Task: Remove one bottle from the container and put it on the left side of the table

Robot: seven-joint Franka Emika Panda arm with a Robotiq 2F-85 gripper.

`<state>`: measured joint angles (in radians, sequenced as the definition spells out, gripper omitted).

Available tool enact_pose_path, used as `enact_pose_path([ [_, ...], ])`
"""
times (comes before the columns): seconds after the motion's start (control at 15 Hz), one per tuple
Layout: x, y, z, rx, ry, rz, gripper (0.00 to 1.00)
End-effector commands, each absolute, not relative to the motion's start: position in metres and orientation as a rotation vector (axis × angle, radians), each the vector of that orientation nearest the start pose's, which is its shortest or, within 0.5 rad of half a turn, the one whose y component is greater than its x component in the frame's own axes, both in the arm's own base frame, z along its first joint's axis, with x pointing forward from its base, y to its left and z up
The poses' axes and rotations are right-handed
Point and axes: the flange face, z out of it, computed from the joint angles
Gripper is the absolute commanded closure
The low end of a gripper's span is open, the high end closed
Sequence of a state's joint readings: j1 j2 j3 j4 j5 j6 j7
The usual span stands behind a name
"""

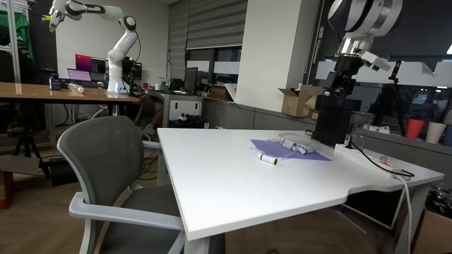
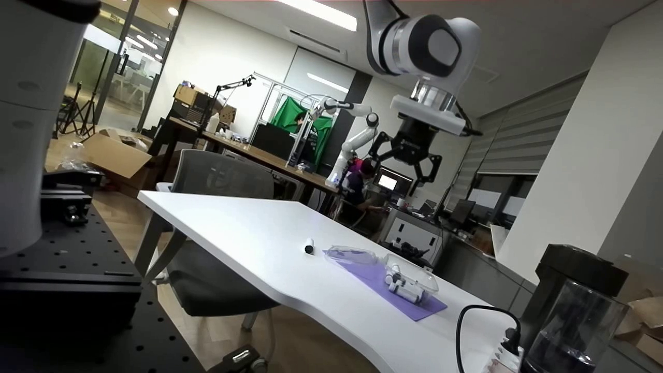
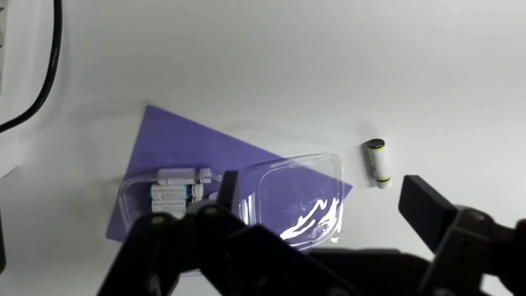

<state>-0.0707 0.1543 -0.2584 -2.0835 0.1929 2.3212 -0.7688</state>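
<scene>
A clear plastic container sits on a purple mat on the white table. Several small white bottles lie in it, and they also show in an exterior view. The container's clear lid part lies open beside it. One loose white bottle with yellow-green bands lies on the table off the mat, seen in both exterior views. My gripper is open and empty, high above the table. One finger hides part of the container in the wrist view.
A tall black box-shaped appliance with a clear jar stands at the table's end. A white power strip with a black cable lies near it. A grey chair stands against the table edge.
</scene>
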Motion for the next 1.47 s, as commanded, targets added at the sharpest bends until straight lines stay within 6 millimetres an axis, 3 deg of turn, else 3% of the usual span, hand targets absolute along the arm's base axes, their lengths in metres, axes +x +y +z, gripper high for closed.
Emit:
enact_pose_path([
  [0.0,0.619,-0.197,0.337,-3.101,-0.542,-0.183,0.0],
  [0.2,0.66,-0.211,0.32,-3.185,-0.522,-0.158,0.0],
  [0.27,0.631,-0.199,0.322,-3.14,-0.571,-0.171,0.0],
  [0.47,0.637,-0.201,0.309,-3.135,-0.575,-0.155,0.0],
  [1.13,0.637,-0.199,0.316,-3.134,-0.577,-0.171,0.0],
  [1.4,0.653,-0.23,0.317,-3.19,-0.629,-0.144,0.0],
])
